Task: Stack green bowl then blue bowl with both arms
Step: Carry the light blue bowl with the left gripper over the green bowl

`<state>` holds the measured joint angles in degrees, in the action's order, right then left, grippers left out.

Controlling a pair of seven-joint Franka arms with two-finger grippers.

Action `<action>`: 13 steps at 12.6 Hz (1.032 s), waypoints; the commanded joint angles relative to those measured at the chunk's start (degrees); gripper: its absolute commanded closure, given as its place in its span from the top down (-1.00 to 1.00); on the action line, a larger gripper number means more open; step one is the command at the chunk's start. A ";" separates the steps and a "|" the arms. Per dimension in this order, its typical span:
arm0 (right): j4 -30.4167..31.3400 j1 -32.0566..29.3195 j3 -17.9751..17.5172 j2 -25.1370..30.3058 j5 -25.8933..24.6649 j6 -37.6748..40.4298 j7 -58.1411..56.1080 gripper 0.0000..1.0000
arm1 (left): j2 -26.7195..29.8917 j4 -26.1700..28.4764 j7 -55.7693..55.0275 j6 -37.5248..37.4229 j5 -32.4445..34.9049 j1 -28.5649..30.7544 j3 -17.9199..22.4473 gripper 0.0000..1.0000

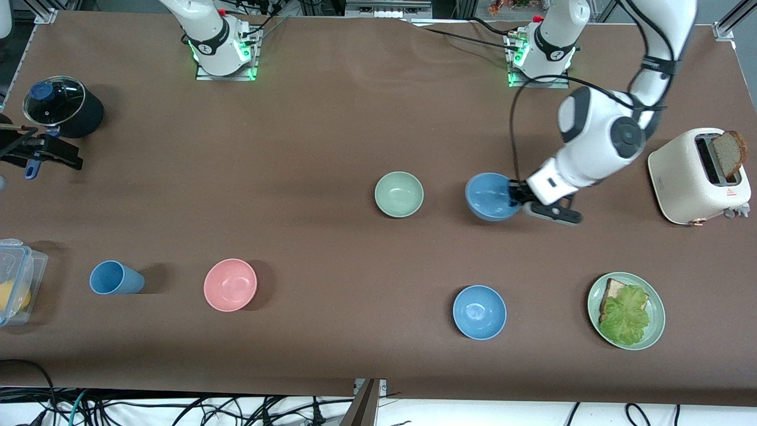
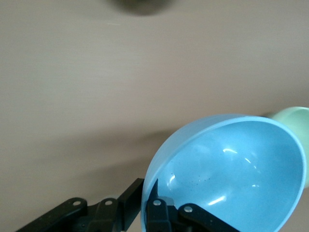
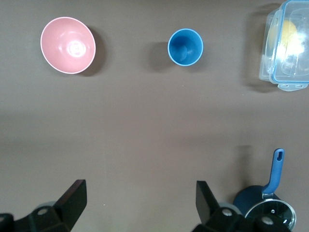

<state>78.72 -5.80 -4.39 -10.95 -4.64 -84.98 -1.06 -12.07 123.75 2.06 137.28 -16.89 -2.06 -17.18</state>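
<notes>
Left arm: bent down over the table, left gripper (image 1: pixel 518 197) pinching the rim of the blue bowl (image 1: pixel 491 196), beside the green bowl (image 1: pixel 399 194) toward the left arm's end.
Bowls: smooth, round; blue one tipped, mouth up.
Right gripper (image 3: pixel 140 198): fingers spread wide, empty, waiting.

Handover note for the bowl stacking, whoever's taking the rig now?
Left end effector: shut on blue bowl, pinching its rim, bowl tilted, beside the green bowl.
Right end effector: open, holding nothing, waiting high over the table's right-arm end.
A second blue bowl sits untouched, nearer the front camera.
Done: blue bowl grasped.
Left: nothing stacked yet; blue bowl goes into the green one.
</notes>
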 commanded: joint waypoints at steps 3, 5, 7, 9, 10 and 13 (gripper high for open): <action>-0.67 0.09 -0.44 -0.21 -0.37 -0.27 -0.43 1.00 | -3.91 -6.57 -15.83 -1.49 -1.65 -8.38 -3.73 -1.00; -0.76 0.79 -0.44 -0.21 -0.28 -0.27 -0.17 1.00 | -7.51 -9.30 -19.80 -1.58 -1.74 -11.11 -3.73 -1.00; -0.76 2.02 -0.44 -0.21 -0.37 -0.27 -0.08 1.00 | -10.94 -11.50 -25.06 -1.58 -1.04 -14.01 -3.65 -1.00; -0.76 2.63 -0.44 -0.21 -0.37 -0.27 -0.08 1.00 | -12.62 -13.09 -25.62 -1.58 -1.12 -14.64 -3.56 -1.00; -0.76 2.64 -0.44 -0.21 -0.37 -0.27 -0.08 1.00 | -13.41 -13.79 -25.71 -1.58 -1.12 -14.64 -3.38 -1.00; -0.76 2.64 -0.44 -0.21 -0.37 -0.27 0.01 1.00 | -17.19 -16.07 -25.71 -1.05 -1.21 -15.78 -2.60 -1.00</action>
<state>78.68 -3.19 -4.79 -10.97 -4.64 -85.23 -1.05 -26.52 110.78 -23.23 137.01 -17.30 -16.37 -20.83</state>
